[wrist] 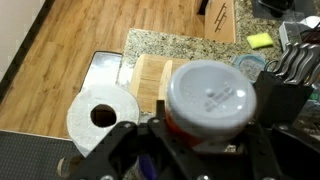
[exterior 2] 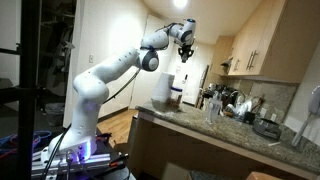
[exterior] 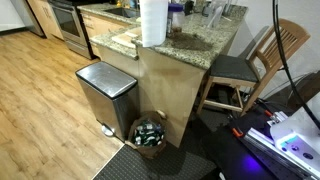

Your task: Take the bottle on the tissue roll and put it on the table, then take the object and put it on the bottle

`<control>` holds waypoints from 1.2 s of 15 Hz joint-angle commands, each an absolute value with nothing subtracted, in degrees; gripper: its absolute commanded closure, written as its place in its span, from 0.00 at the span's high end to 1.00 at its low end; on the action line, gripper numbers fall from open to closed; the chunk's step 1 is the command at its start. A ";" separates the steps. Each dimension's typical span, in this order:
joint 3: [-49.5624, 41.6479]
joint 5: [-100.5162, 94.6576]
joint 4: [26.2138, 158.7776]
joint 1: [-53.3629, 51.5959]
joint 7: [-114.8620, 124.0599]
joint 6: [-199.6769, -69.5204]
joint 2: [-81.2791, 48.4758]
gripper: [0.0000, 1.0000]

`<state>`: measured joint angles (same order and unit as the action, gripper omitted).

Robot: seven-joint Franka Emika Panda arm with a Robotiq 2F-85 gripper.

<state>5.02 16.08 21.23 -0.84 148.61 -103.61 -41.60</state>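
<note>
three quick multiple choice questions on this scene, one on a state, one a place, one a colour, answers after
1. How is the tissue roll standing?
A tipped on its side
B upright on end
C squashed flat

2. Where is the bottle?
A on top of the tissue roll
B held in the gripper, raised
C standing beside the tissue roll

3. What colour is the bottle's cap?
A pale grey
B green
C black

Answers: 1 B, its hollow core faces up in the wrist view. 2 B, the fingers clamp the bottle on both sides, well above the roll. 3 A, the round cap shows pale from above.
</note>
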 commanded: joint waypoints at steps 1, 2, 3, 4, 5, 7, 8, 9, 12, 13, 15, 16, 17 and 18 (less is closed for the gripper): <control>5.72 15.47 22.58 -0.59 149.00 -104.16 -40.83 0.50; 5.70 15.46 22.57 -0.62 149.07 -104.18 -40.83 0.50; 5.87 15.59 21.95 -0.67 147.82 -106.22 -41.51 0.25; 0.97 17.87 24.85 -6.69 148.93 -112.41 -39.41 0.25; 4.78 13.48 18.25 -7.48 149.22 -112.65 -42.23 0.25; 4.23 11.35 20.66 -10.85 148.01 -118.31 -39.84 0.25; 3.80 9.64 20.42 -13.37 148.45 -121.10 -39.28 0.25; 3.16 7.56 20.39 -16.12 149.13 -124.15 -38.84 0.25; -1.59 5.73 21.98 -23.23 148.96 -134.13 -36.66 0.25; -3.42 8.47 22.58 -25.01 148.97 -138.17 -36.04 0.25; -8.89 20.52 28.31 -27.93 149.14 -143.71 -32.00 0.25; -10.70 25.25 32.70 -27.89 149.11 -144.94 -29.30 0.25; -14.08 30.39 34.22 -29.13 149.10 -144.76 -28.23 0.25; -18.87 35.46 36.29 -29.95 149.10 -145.01 -27.45 0.25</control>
